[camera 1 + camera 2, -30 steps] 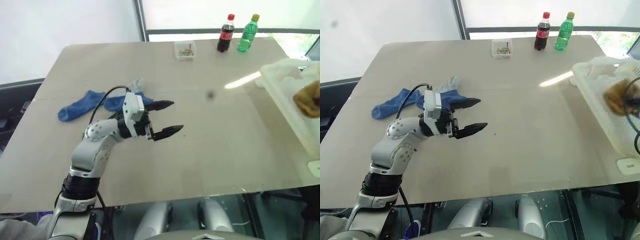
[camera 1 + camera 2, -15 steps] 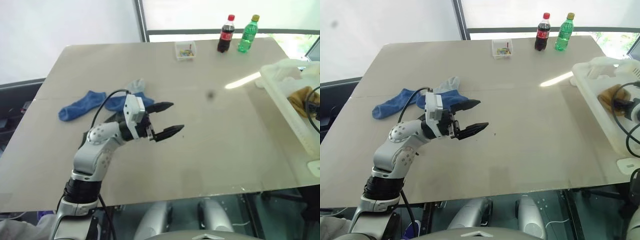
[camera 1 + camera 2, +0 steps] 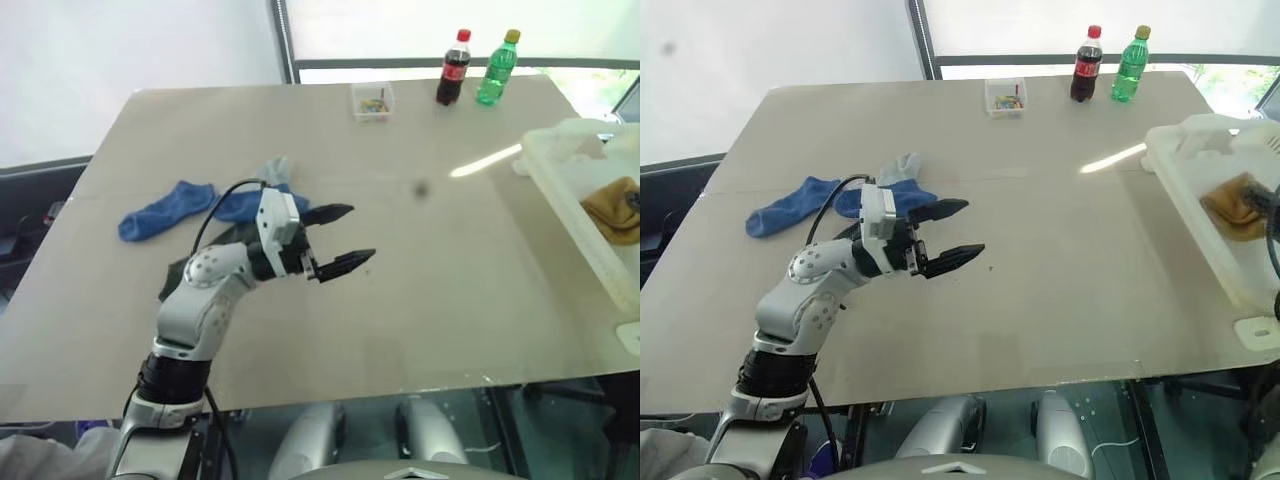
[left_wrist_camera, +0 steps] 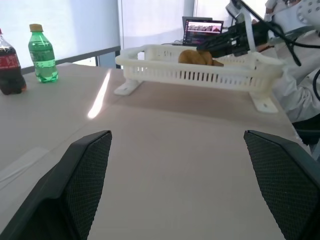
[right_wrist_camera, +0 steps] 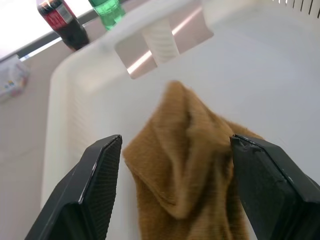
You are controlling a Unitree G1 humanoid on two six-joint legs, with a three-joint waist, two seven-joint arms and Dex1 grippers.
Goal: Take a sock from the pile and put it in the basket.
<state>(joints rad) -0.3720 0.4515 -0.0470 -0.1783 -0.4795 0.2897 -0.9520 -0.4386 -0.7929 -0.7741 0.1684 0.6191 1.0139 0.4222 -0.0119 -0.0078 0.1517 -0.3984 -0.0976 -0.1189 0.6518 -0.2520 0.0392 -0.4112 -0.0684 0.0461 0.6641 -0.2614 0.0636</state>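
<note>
Right now a wide tan table is taking up most of the room in front of the robot. Sitting at its right edge is the white slatted plastic basket, and lying inside it is a mustard-yellow sock, crumpled on the basket floor. The right gripper is hanging just above that sock with its two black fingers spread wide on either side of it, gripping nothing.

Over on the left half of the table the left gripper is hovering above the bare surface, pointing toward the right, its fingers parted wide and empty. Just behind it, toward the far left, what remains of the pile is lying loose: one blue sock stretching out to the left, a second blue sock beside it, a pale grey sock poking out at the far side, and something dark showing under the arm, which I cannot make out.

Standing at the far edge are a cola bottle and a green bottle side by side, with a small clear box to their left.
</note>
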